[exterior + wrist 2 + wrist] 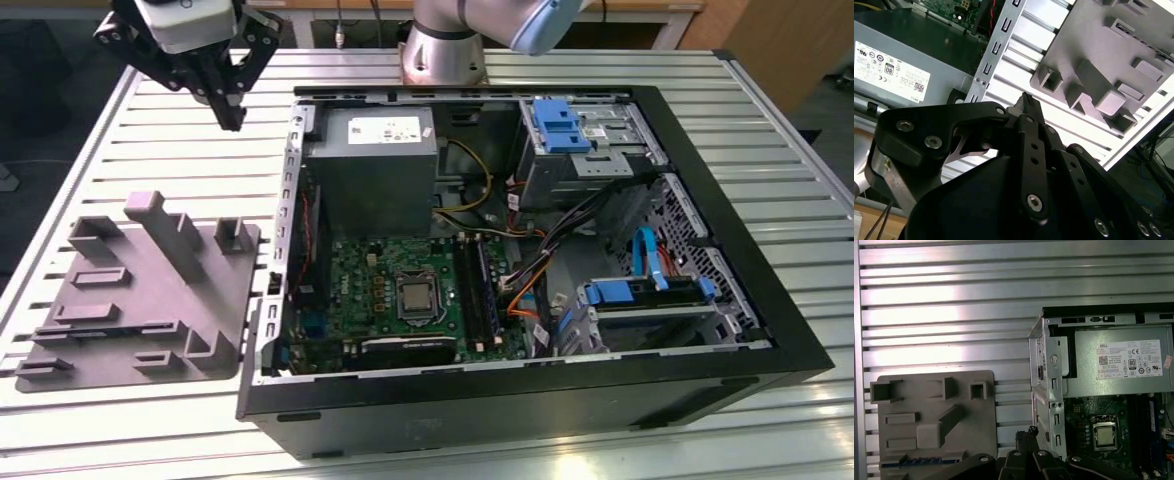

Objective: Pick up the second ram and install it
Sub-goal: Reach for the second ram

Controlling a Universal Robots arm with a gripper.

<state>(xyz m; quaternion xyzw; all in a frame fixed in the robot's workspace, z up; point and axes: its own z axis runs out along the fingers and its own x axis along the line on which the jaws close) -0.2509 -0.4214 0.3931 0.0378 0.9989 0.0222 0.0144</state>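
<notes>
The second ram (921, 460) stands on its long edge in a slot of the grey tray (969, 440), a thin dark strip with bluish chips; in the exterior view the ram (107, 329) sits near the tray's (160, 300) front. My gripper (231, 118) hangs above the slatted table beyond the tray's far end, beside the open PC case's (287, 200) far corner. Its fingers meet at the tips in both wrist views, gripper (1026, 102) and gripper (1031, 432), with nothing between them. The green motherboard (387, 280) has long black slots (474, 290), one with a stick in it (1152, 425).
The grey power supply (367, 165) fills the case's far left corner, with a gap between it and the blue-latched drive cage (567, 130). Orange and black cables (527, 295) cross beside the slots. Upright blocks (167, 225) rise from the tray. The arm's base (447, 45) stands behind the case.
</notes>
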